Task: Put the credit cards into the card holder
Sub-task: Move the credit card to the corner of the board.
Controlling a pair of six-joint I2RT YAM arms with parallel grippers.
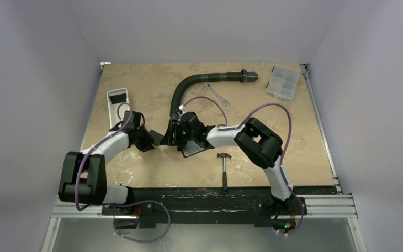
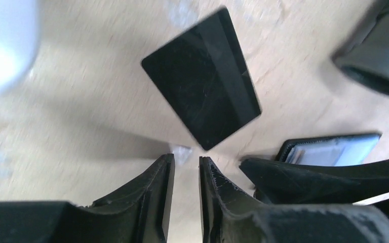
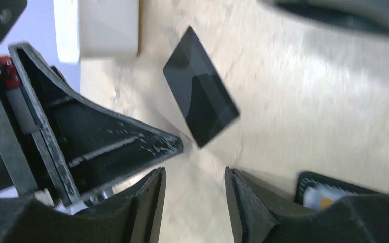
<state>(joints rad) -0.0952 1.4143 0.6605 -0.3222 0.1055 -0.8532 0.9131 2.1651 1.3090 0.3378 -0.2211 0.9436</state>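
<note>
My left tool [image 2: 186,159], nearly closed and empty, points at the thin black rectangular credit card [image 2: 201,78] lying flat on the tan counter [image 2: 71,116]. My right tool [image 3: 194,171], half open and empty, hovers beside the same card.

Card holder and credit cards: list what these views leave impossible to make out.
- Card holder: in both wrist views, part of it lies outside the picture.
- Credit card on the table: motion blur in both wrist views, so no print is legible.
- Dark piece in the white card holder: in the top view it is too small to call a card.
</note>
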